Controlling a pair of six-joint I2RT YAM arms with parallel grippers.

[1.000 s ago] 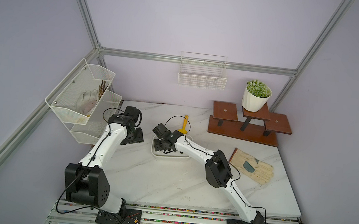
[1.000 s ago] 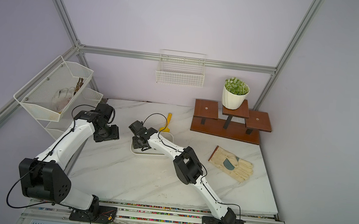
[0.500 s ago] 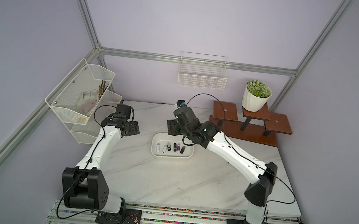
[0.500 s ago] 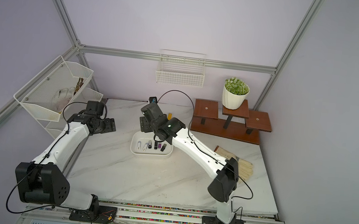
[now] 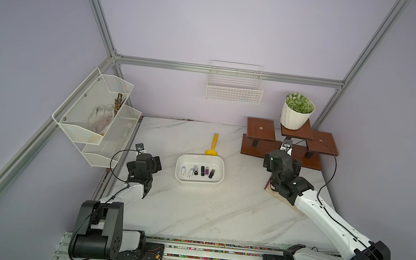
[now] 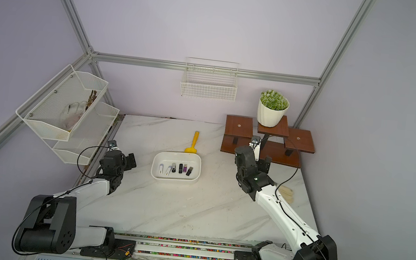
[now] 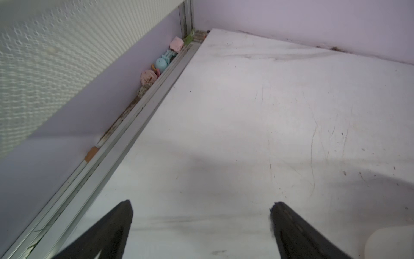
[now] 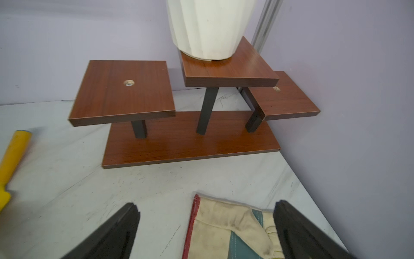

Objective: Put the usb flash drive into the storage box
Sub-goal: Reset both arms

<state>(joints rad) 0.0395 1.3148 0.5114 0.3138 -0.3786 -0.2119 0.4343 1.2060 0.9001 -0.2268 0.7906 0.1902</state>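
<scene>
The storage box (image 5: 201, 157) (image 6: 178, 155) is a shallow white tub in the middle of the marble table. Several usb flash drives (image 5: 202, 171) (image 6: 180, 168), white, black and purple, lie side by side on its floor. My left gripper (image 5: 144, 161) (image 6: 118, 160) hovers left of the box, open and empty, over bare table in the left wrist view (image 7: 201, 203). My right gripper (image 5: 282, 161) (image 6: 251, 158) is to the right of the box, near the wooden stand. It is open and empty above a work glove (image 8: 228, 228).
A yellow scoop (image 5: 213, 144) (image 8: 11, 157) lies just behind the box. A wooden stepped stand (image 5: 260, 127) (image 8: 190, 143) with a white plant pot (image 5: 295, 116) fills the back right. A wire basket (image 5: 234, 91) hangs on the back wall. A mesh rack (image 5: 97, 112) juts from the left wall.
The right arm has lifted out of the box and swung right over the glove. The left arm has drawn back toward the front. Both grippers have opened wide.
</scene>
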